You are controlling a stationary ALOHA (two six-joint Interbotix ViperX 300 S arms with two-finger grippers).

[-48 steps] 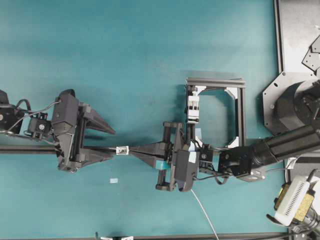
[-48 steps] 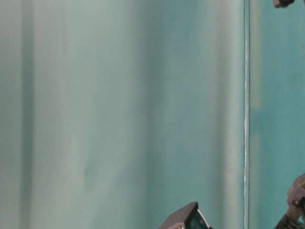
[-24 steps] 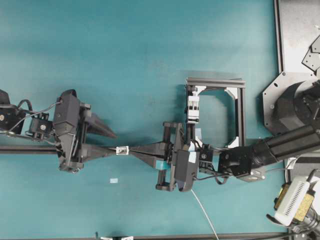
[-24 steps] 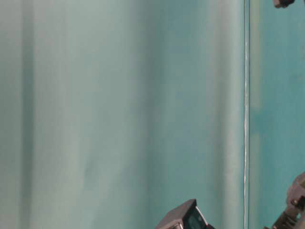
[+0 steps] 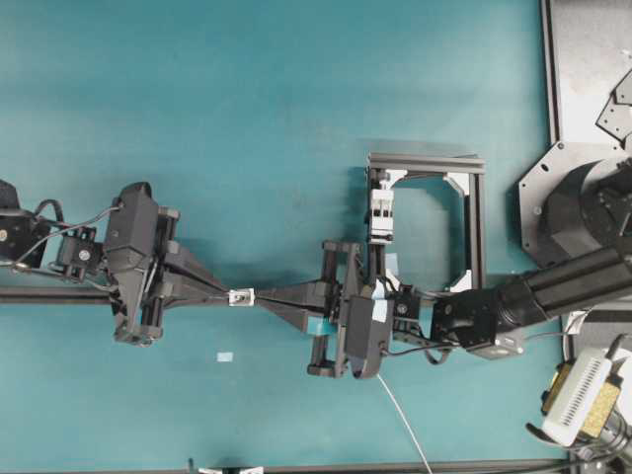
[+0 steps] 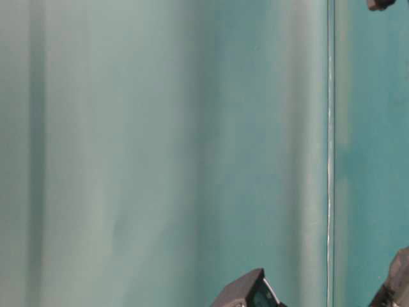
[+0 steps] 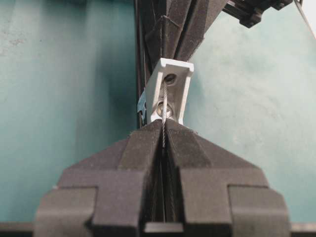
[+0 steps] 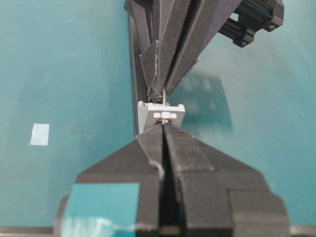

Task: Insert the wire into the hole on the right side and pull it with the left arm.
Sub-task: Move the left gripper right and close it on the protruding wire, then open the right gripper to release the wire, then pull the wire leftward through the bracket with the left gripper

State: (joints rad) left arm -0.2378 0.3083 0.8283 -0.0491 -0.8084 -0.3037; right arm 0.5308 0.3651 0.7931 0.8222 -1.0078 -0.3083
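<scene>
A tiny white bracket (image 5: 240, 295) stands mid-table between both grippers' tips. In the left wrist view the thin grey wire (image 7: 164, 101) comes out of the bracket (image 7: 173, 69) by its dark hole (image 7: 170, 78) and runs down into my all-black left gripper (image 7: 164, 123), which is shut on it. From the overhead view the left gripper (image 5: 223, 294) sits just left of the bracket. The right gripper (image 5: 261, 295), with blue tape, is shut with its tips (image 8: 163, 126) against the bracket's other side (image 8: 161, 112). The wire's tail (image 5: 405, 425) trails out behind it toward the front edge.
A black frame (image 5: 476, 212) with a white clip block (image 5: 382, 212) stands behind the right wrist. A black rail (image 5: 49, 294) runs left from the bracket. A small pale tape patch (image 5: 225, 356) lies on the teal mat. Grey metal plates (image 5: 583, 69) border the right.
The left gripper's fingers went from wide open to shut on the wire end just left of the bracket. The right arm and the bracket stayed put.
</scene>
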